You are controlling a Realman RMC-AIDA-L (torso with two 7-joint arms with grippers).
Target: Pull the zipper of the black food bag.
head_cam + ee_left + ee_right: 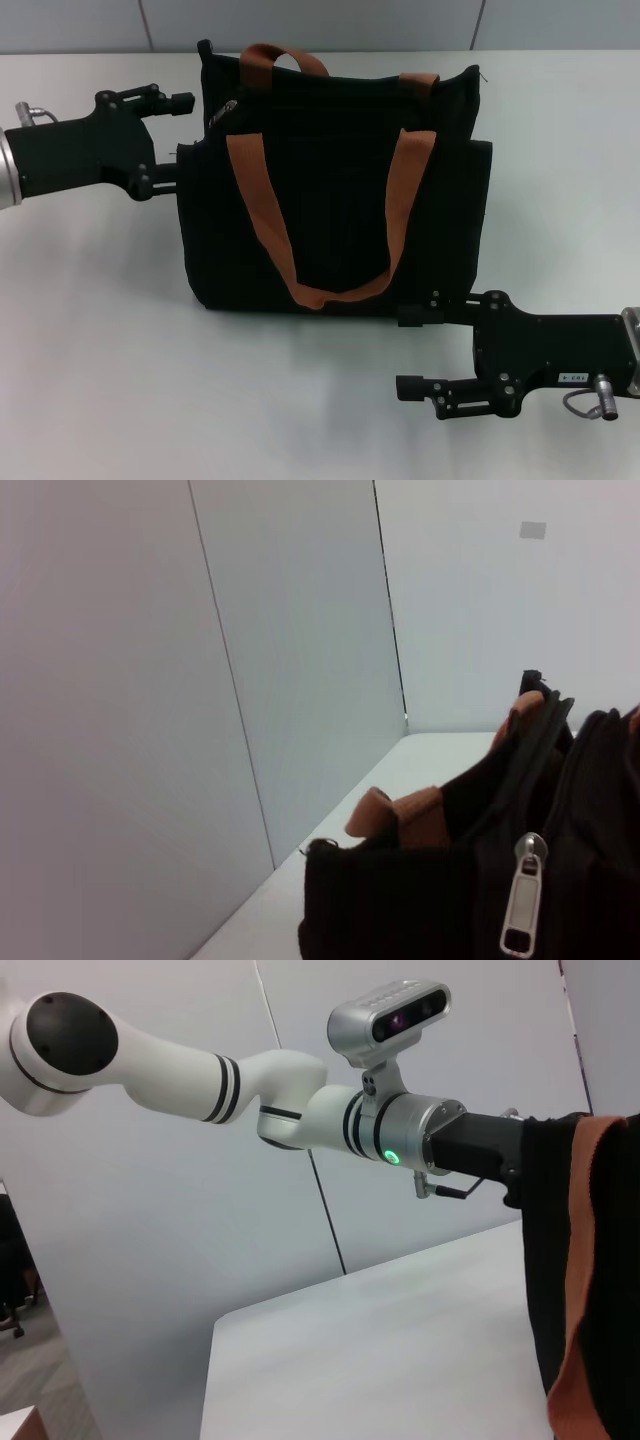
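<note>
black fabric, boxy: the black food bag (340, 190) stands on the white table (90, 330) between both arms. the left gripper (175, 140) has its fingers spread wide at the bag's upper end, with the zipper (222, 112) just beyond its fingertips. the right gripper (415, 350) is spread too, one finger against the bag's near bottom edge.

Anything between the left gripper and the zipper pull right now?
Nothing. In the head view the left gripper sits against the black food bag, fingers spread, with the zipper just beside it on the bag's top corner.
</note>
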